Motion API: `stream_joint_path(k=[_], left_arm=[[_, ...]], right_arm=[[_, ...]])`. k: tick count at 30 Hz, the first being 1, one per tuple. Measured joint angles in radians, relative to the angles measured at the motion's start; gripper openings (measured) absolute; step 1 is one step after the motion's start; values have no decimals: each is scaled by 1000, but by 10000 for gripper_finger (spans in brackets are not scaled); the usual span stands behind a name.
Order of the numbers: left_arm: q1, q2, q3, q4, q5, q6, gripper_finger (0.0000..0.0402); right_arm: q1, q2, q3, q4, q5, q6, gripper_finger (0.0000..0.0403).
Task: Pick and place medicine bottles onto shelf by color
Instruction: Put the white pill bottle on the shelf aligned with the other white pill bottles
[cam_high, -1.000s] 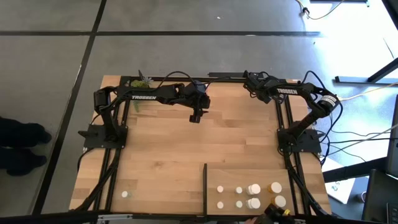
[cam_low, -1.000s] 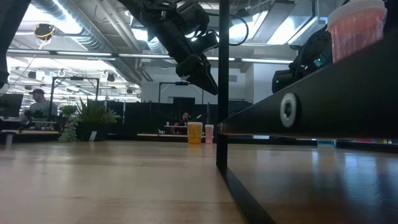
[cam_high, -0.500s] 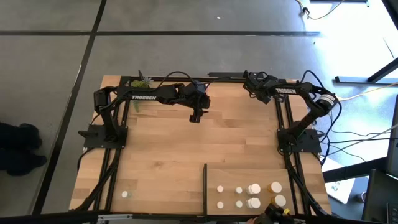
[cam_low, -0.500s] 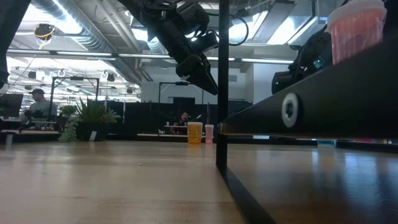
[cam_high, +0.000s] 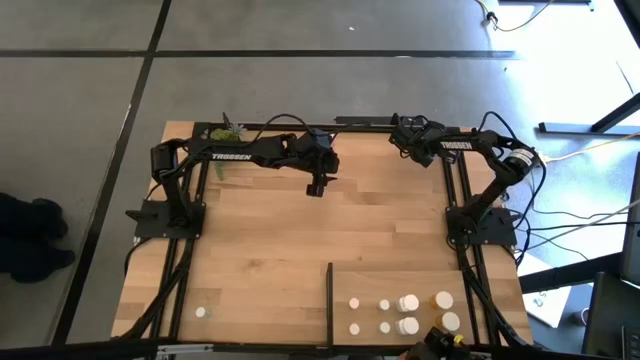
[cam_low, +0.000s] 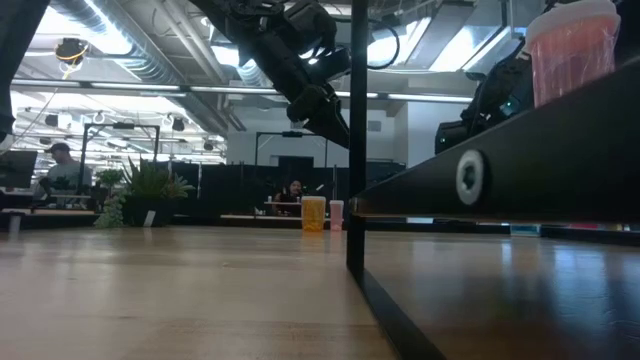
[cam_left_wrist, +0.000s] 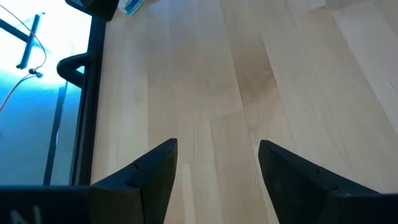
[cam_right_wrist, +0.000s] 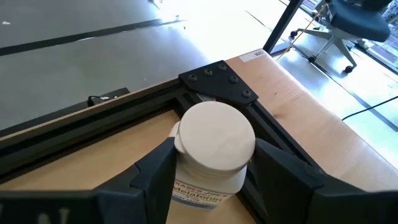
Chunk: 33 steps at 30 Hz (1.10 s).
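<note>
- Right claw (cam_right_wrist: 211, 171) at the worktop's (cam_high: 260, 250) far right corner, fingers flanking a white-capped bottle (cam_right_wrist: 212, 149); firm grip not discernible.
- Left claw (cam_left_wrist: 214, 168) open, empty, above far-centre worktop.
- Other bottles (cam_high: 408, 303) stand on the shelf (cam_high: 400, 280), near right.

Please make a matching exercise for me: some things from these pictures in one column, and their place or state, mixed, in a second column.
Things:
1. left gripper
2. right gripper
3. plant
4. shelf

Places or states:
A. carries most of the bottles
B. at the table's far left corner
C. open, above bare wood
D. around a white-capped bottle

Pairs: 1-C, 2-D, 3-B, 4-A
</note>
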Motion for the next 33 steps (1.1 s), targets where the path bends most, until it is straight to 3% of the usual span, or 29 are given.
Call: stream_joint_path(k=[33], left_arm=[[0, 0, 0, 0, 0, 1, 219]], right_arm=[[47, -47, -5, -87, -46, 57, 172]])
